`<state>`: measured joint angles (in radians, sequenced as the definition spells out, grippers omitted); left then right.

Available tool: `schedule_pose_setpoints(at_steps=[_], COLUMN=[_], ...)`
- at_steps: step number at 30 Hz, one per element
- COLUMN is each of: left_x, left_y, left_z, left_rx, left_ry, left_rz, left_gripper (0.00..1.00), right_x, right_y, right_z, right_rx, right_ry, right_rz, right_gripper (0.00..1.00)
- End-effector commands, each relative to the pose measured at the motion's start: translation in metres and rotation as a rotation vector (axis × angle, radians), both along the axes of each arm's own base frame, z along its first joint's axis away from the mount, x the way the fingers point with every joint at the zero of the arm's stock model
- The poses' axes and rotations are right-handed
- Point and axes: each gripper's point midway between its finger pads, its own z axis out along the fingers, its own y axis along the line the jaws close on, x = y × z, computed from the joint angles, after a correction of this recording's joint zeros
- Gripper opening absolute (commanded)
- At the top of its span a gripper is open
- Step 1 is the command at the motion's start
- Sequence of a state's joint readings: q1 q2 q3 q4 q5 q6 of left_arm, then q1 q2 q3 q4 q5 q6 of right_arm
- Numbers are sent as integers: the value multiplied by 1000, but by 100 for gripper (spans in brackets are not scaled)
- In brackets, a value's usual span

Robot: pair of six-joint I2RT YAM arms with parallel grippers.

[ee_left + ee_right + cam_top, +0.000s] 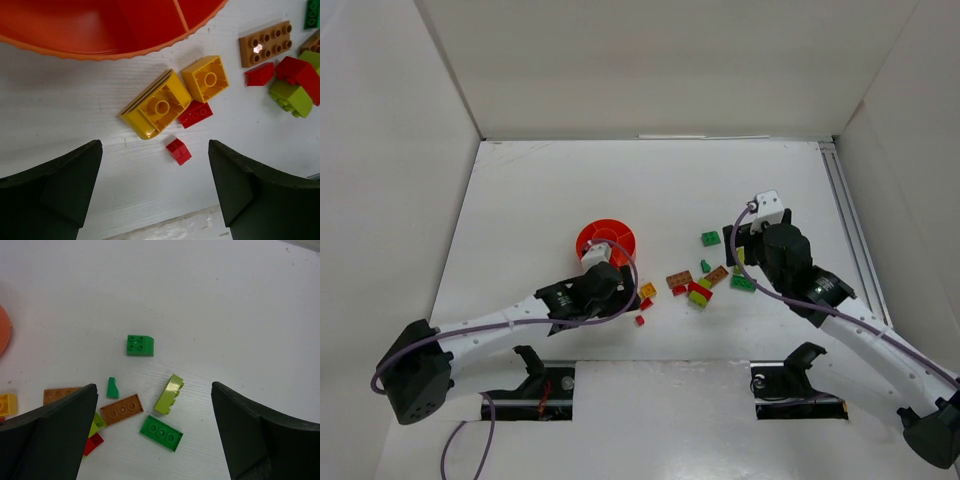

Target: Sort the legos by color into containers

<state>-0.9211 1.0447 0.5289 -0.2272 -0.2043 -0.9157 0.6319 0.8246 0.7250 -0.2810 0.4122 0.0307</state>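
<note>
Both sets of jaws gape empty; the left jaws, above a yellow brick by the bowl, look due to lower and pinch.

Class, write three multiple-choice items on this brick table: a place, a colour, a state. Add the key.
1. In the top view, the bowl lies which side of the loose bricks? A left; B right; C beyond.
2. The four-stud brick ahead of the right gripper is: A red; B green; C brown.
3. The left gripper's jaws are: A shut on a brick; B shut on the bowl; C open, empty.
Key: A, bowl left of the bricks; B, plainly green; C, wide gap, nothing held.
</note>
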Motion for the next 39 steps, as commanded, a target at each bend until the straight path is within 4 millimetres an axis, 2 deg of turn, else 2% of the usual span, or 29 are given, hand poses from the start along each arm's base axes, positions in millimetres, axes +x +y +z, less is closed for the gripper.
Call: schedule_pose_setpoints(at_steps=[1,4,7,8,13,19,20,25,28,31,33,39], left_x=[7,11,13,13,15,23,27,31,32,29,27,14], left_y=[4,1,3,3,5,5,12,5,-1,-4,-5,-8], left_z=[-7,-6,-7,-10,-25,-32,-37,-42,-43,-43,-43,-44], left_rx=[38,43,61,69,139,207,231,235,245,233,228,203], left_ry=[-29,-53,-77,-71,-68,-65,-55,-64,-68,-57,-53,-16], left_rz=[18,-8,-21,-22,-60,-91,-79,-141,-187,-214,-220,-238], left_gripper=[84,79,78,78,78,75,75,72,68,56,54,36], right_x=[2,1,0,1,4,5,5,5,5,5,5,6], right_y=[11,13,10,10,7,8,6,4,2,2,2,1], right_z=[11,10,1,7,7,4,4,2,3,3,3,3], right_rx=[19,22,7,12,4,-6,-10,-18,-21,-21,-21,-24], right_ry=[-12,-10,5,-17,-31,-16,-19,-13,-15,-15,-15,-17], right_rz=[40,50,40,43,28,28,18,8,-1,-1,-1,-9], right_gripper=[100,100,100,100,100,100,100,100,100,100,100,100])
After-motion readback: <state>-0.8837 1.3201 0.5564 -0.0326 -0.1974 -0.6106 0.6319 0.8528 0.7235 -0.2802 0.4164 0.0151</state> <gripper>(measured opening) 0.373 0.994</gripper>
